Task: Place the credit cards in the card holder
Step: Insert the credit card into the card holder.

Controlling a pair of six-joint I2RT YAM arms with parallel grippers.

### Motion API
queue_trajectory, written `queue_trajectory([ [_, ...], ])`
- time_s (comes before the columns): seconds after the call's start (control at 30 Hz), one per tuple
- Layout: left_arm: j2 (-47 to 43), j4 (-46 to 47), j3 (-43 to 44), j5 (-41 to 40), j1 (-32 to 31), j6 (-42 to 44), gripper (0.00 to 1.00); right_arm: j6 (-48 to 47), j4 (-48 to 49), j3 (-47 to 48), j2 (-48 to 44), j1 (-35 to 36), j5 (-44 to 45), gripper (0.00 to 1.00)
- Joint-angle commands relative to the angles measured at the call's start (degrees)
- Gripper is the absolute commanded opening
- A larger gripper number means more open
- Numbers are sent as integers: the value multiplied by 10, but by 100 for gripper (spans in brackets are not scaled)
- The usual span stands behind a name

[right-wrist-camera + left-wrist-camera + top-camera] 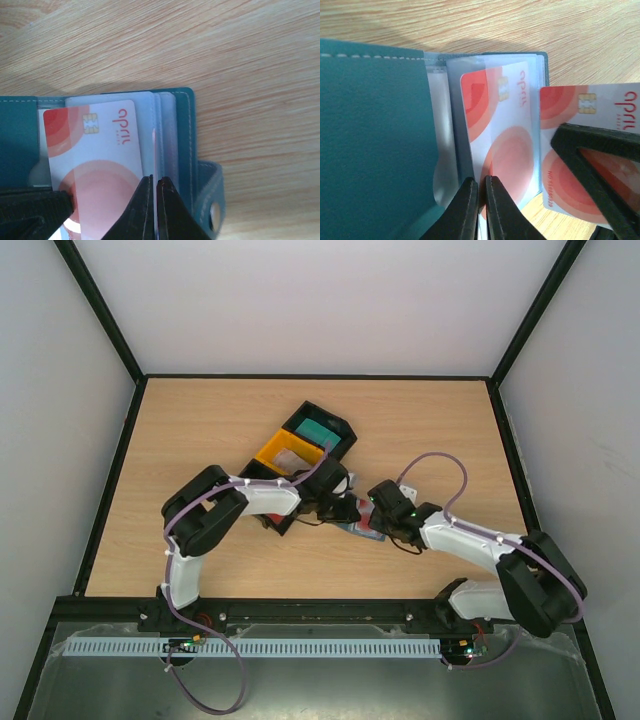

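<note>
Closest to the left wrist camera, the left hand (479, 212) has its two black fingers clenched almost together on the bottom edge of a clear sleeve (492, 100). A credit card (507, 145), white with red rings and a gold chip, sits inside that sleeve. A second credit card (605, 112) with the same print lies just to the right. It sticks out past the edge of the card holder (370, 140) over the wood, and a black angular part (590, 150) lies across its lower half. The card holder lies open and flat, its teal cover with pale stitching filling the left of that view.

Seen from the right wrist, the right hand (154, 210) is clenched too, its fingers nipping a thin clear leaf (162, 130) near the holder's outer edge. I cannot tell whether a card is in that leaf. The snap tab (212, 202) hangs off that same edge.

From above, the holder lies on the bench (200, 430) a little right of centre. Both hands meet over it, each reaching in from its own side. Beyond the left arm stand a yellow tray (270, 452) and a black tray (343, 427), touching each other. The black one holds a teal-green stack (318, 429).
</note>
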Motion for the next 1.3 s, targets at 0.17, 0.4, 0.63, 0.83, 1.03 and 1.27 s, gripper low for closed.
queue_trajectory([
  [0.17,9,-60,21,-8,0,39,11,14,-119,16,-53,-2,82,2],
  [0.4,24,-57,28,24,0,57,13,8,-92,2,-15,-2,58,2],
  [0.63,52,-87,59,63,0,117,15,-3,-59,-6,17,-2,29,2],
  [0.83,53,-101,76,74,0,149,18,-5,-49,-8,17,-2,26,2],
  [1.03,51,-103,81,89,-4,189,22,-8,-42,-8,8,-2,24,2],
  [1.27,52,-115,102,85,-11,214,25,-6,-37,-9,8,-2,21,2],
])
